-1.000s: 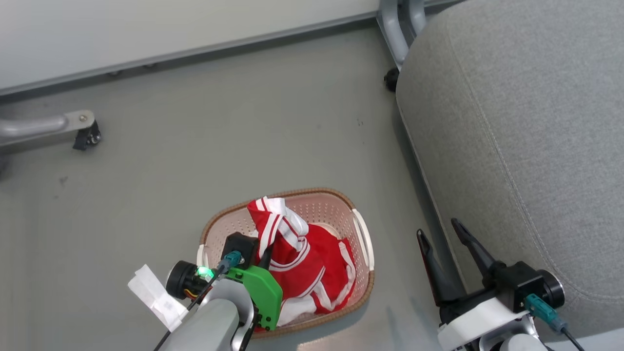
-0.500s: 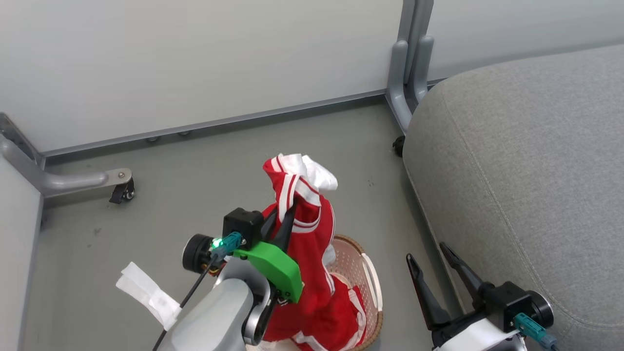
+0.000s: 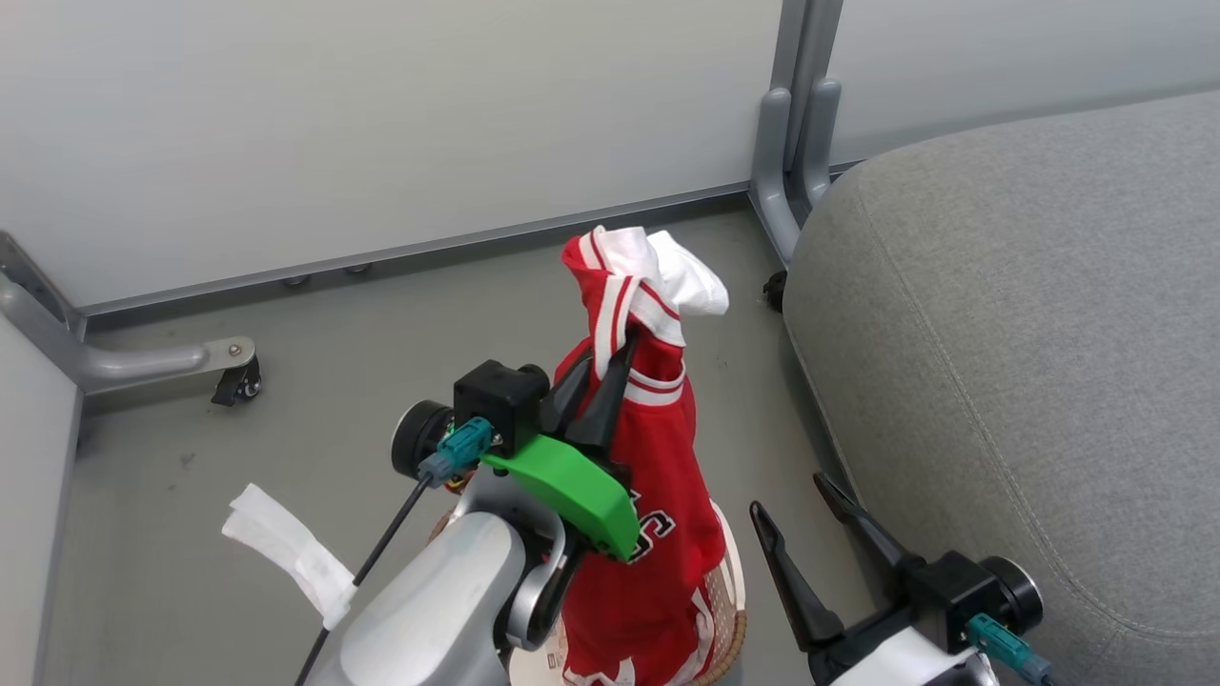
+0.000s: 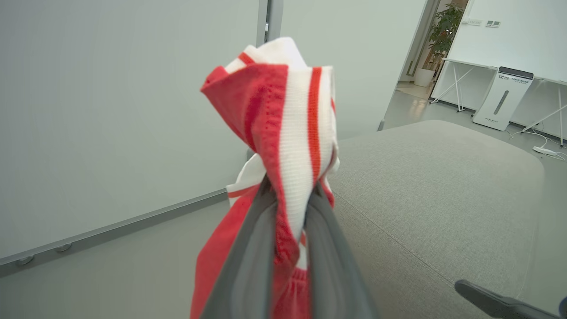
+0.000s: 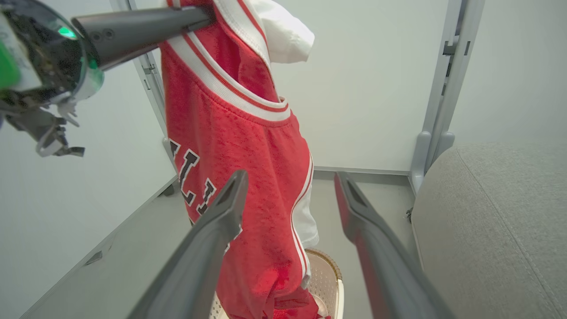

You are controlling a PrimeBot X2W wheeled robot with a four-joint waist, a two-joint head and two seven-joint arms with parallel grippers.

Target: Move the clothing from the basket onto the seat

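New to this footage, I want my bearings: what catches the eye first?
A red jersey dangles from the shut left gripper, pinched at its white-trimmed top, its lower end reaching the basket. Right of it spreads the grey seat, with the open right gripper beside its edge.

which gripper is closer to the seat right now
Right. The right gripper hangs open just beside the seat; the left gripper is farther off, shut on the jersey.
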